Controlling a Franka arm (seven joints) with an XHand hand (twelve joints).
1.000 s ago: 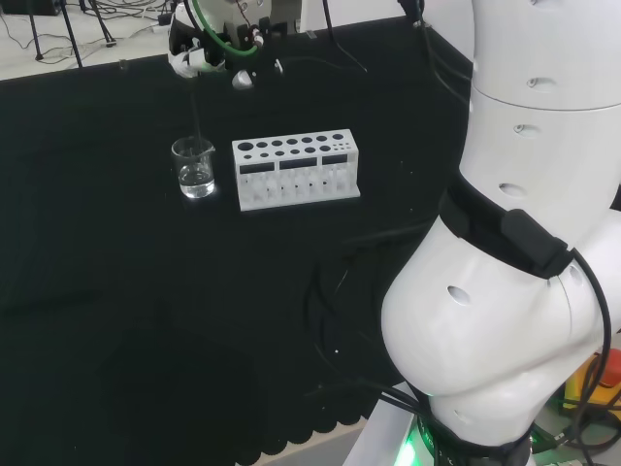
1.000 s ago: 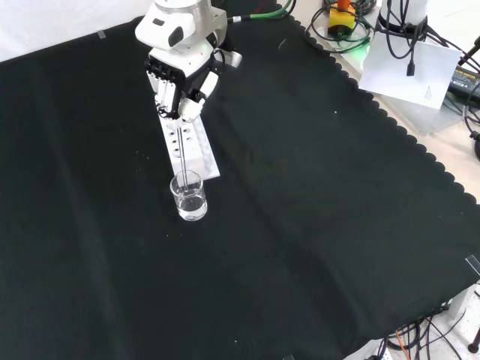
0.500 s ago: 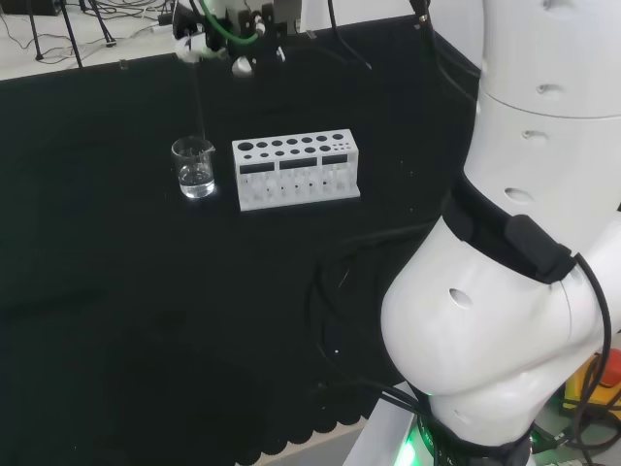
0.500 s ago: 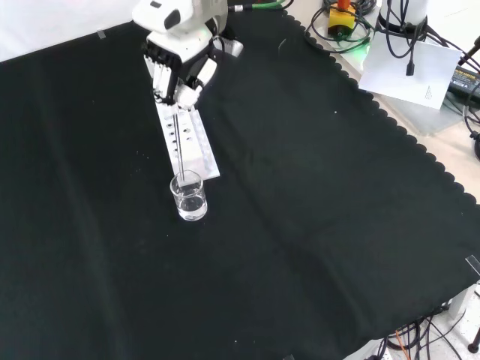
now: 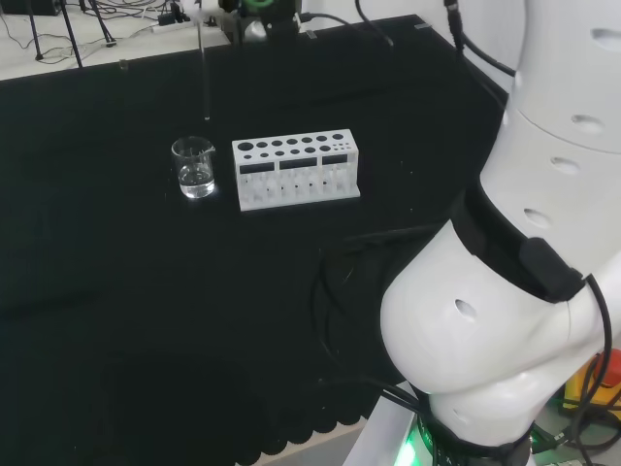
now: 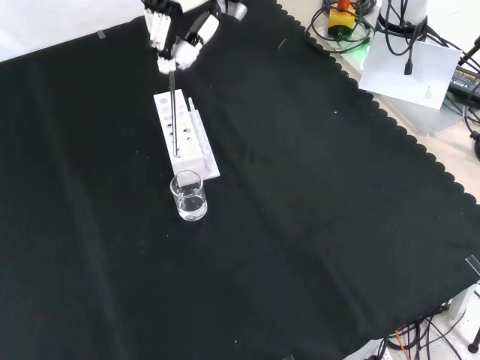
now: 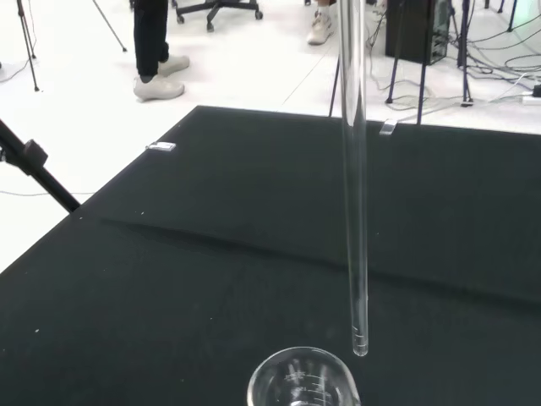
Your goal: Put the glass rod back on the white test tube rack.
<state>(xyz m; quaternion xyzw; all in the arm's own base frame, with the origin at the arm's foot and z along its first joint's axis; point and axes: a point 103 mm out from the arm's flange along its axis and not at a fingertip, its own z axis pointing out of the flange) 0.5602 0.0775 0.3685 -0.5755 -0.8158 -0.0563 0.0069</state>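
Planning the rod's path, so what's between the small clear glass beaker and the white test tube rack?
Bare black cloth between beaker and rack, in the head view.

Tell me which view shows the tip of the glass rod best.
The wrist view: the glass rod is large, its tip just above the beaker. The head view and front view show it as a thin line.

A clear beaker (image 5: 195, 167) with a little water stands upright on the black cloth (image 5: 116, 291), which has a scalloped edge, while cables (image 6: 405, 30), a sheet of paper (image 6: 409, 75) and a yellow and red button box (image 6: 341, 19) lie beyond it.
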